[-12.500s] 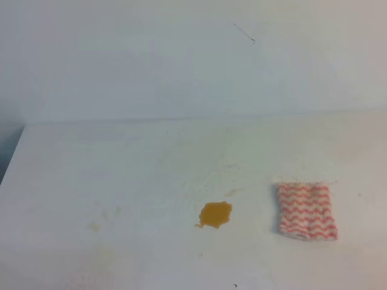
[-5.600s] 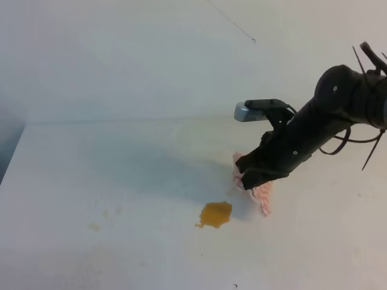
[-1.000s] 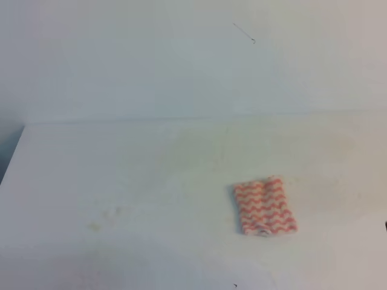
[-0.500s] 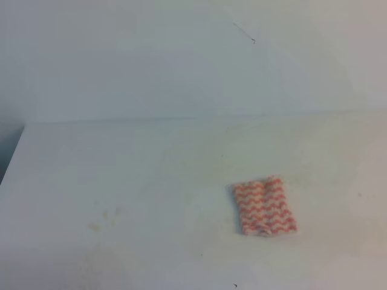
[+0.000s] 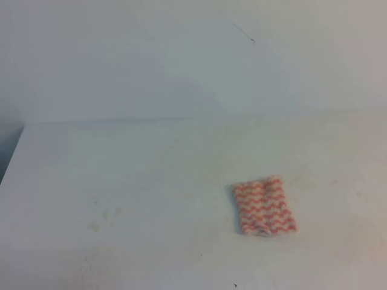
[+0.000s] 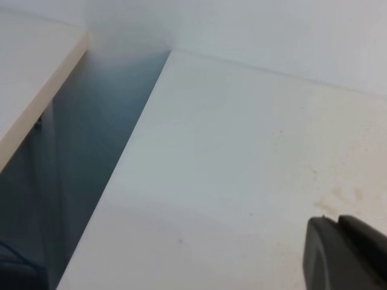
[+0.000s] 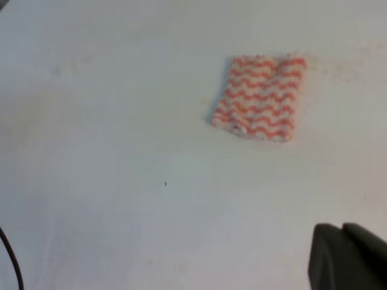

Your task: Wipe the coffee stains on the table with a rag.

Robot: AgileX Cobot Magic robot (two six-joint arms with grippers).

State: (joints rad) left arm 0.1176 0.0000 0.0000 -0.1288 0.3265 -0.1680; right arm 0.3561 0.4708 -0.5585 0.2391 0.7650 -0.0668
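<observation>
**White counter, rag lying flat, both arms clear**

White counter fills every view. Near edge: tiny dark speck on the surface. Left of centre: faint yellowish smudges. Right of centre: rag, white with red-pink zigzag stripes, folded, lying flat, nothing touching it. No amber puddle visible anywhere on the counter. Behind the counter: plain pale wall with a thin dark hairline mark.

Right end effector: dark tips pressed together in the lower right of the wrist view, closed on nothing, well apart from the rag.

Left end effector: tips look pressed together, nothing between them, above the counter near the smudges and beside the dark gap at the counter's left edge.
</observation>
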